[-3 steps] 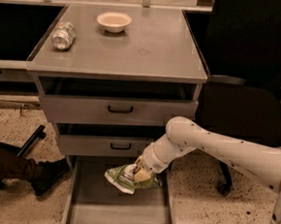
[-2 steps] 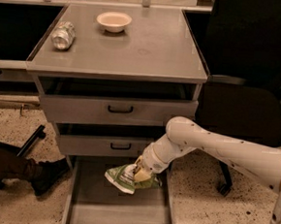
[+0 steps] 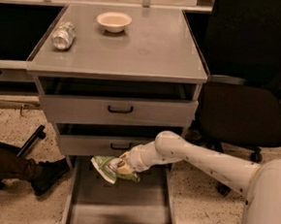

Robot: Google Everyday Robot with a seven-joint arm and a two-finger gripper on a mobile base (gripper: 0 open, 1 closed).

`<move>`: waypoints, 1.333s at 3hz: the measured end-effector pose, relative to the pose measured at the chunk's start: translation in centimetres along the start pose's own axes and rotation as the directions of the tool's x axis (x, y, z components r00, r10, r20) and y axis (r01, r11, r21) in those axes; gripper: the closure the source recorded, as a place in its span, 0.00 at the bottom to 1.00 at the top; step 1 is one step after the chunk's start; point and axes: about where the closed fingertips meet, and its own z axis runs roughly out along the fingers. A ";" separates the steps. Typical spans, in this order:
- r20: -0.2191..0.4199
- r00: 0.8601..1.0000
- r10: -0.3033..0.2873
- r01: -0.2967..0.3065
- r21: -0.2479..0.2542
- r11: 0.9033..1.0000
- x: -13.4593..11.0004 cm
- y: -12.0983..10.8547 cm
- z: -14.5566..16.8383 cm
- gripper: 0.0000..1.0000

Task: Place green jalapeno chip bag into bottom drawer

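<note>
The green jalapeno chip bag (image 3: 108, 167) is a crumpled green and white foil bag held over the open bottom drawer (image 3: 118, 207), near its back. My gripper (image 3: 123, 167) reaches in from the right on a white arm and is shut on the bag's right end. The bag hangs just below the middle drawer's front and above the drawer's grey floor. The bottom drawer is pulled out towards the camera.
A crushed silver can (image 3: 63, 35) and a cream bowl (image 3: 114, 21) sit on the cabinet top (image 3: 150, 51). Two upper drawers with black handles (image 3: 120, 110) are shut. A black office chair (image 3: 245, 112) stands to the right. A person's leg and shoe (image 3: 43, 172) lie at the left.
The bag and gripper have moved slightly down and back over the drawer. The arm keeps hold of the bag.
</note>
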 end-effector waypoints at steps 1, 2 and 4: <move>0.131 0.987 0.088 -0.103 0.111 0.988 1.5 -3.5 5.7 1.00; 0.192 0.961 0.199 -0.239 0.218 0.946 5.0 -5.2 8.0 1.00; 0.298 0.916 0.269 -0.356 0.295 0.887 9.7 -6.1 7.3 1.00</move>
